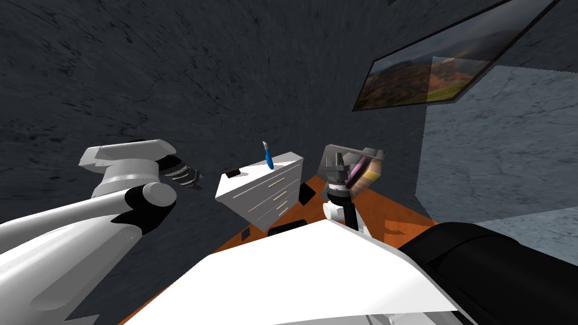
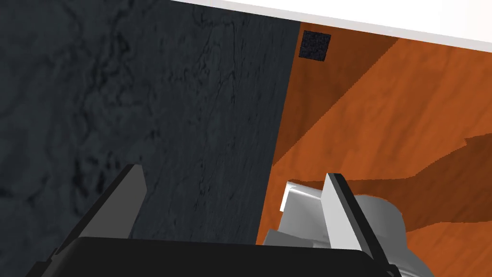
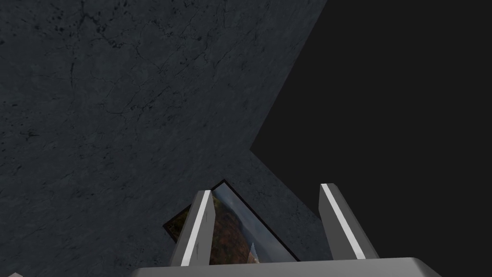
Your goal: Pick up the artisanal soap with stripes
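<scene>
Head view: striped soap [image 1: 364, 169] sits just right of the right gripper [image 3: 265, 188] and right of the white drawer unit [image 1: 262, 192]. Can't tell what it rests on.

Risks, as a judgement:
- Right jaws are open with nothing between them, aimed at the dark wall [image 3: 120, 120] and the framed picture [image 1: 429, 73], not at the soap.
- Closing beside the bar rather than around it would miss.
- A finger could nudge it off, down to the orange floor [image 1: 395, 217].
- The bar is probably slick, so a corner pinch could squirt it out.

Left gripper [image 2: 234, 170] is out left, jaws open and empty.

The soap looks like a small bar with slanted pink, purple, yellow and brown bands, blurred.
</scene>
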Motion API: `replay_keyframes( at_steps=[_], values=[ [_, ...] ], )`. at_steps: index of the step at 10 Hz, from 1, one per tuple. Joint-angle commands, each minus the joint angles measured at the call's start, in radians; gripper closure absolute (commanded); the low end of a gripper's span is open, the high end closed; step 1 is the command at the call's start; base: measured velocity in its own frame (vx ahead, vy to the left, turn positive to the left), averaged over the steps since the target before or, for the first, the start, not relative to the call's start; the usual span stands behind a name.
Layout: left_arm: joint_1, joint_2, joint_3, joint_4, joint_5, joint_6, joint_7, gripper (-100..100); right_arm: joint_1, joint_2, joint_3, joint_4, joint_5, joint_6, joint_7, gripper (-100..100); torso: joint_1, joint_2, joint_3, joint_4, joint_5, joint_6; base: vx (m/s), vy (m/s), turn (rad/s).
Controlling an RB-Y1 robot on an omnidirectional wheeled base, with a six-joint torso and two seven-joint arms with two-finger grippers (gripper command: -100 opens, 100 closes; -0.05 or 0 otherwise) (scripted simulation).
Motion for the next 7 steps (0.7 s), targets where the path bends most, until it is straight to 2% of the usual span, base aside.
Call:
replay_keyframes(
  at_steps=[1, 2, 3, 4, 6, 7],
  values=[
    [-0.049, 0.011, 0.014, 0.050, 0.011, 0.033, -0.006, -100, 0.000, 0.000, 0.000, 0.000, 0.000, 0.000, 0.000, 0, 0.000, 0.000, 0.000, 0.000, 0.000, 0.000, 0.084, -0.100, -0.046],
    [-0.049, 0.011, 0.014, 0.073, 0.011, 0.033, -0.006, -100, 0.000, 0.000, 0.000, 0.000, 0.000, 0.000, 0.000, 0, -0.001, -0.001, 0.000, 0.000, 0.000, 0.000, 0.066, -0.080, -0.030],
    [-0.081, 0.016, 0.026, 0.107, 0.020, 0.063, -0.009, -100, 0.000, 0.000, 0.000, 0.000, 0.000, 0.000, 0.000, 0, 0.000, 0.000, 0.000, 0.000, 0.000, 0.000, 0.083, -0.074, -0.042],
    [-0.081, 0.016, 0.026, 0.113, 0.020, 0.063, -0.009, -100, 0.000, 0.000, 0.000, 0.000, 0.000, 0.000, 0.000, 0, 0.000, -0.001, 0.000, 0.000, 0.000, 0.000, 0.063, -0.058, -0.023],
    [-0.132, 0.023, 0.045, 0.172, 0.035, 0.120, -0.014, -100, 0.000, 0.000, 0.000, 0.000, 0.000, 0.000, 0.000, 0, 0.002, 0.000, 0.000, 0.000, 0.000, 0.000, 0.082, -0.073, -0.054],
    [-0.132, 0.023, 0.045, 0.176, 0.035, 0.120, -0.014, -100, 0.000, 0.000, 0.000, 0.000, 0.000, 0.000, 0.000, 0, 0.000, -0.001, -0.001, 0.000, 0.000, 0.000, 0.065, -0.083, -0.012]
  ],
)
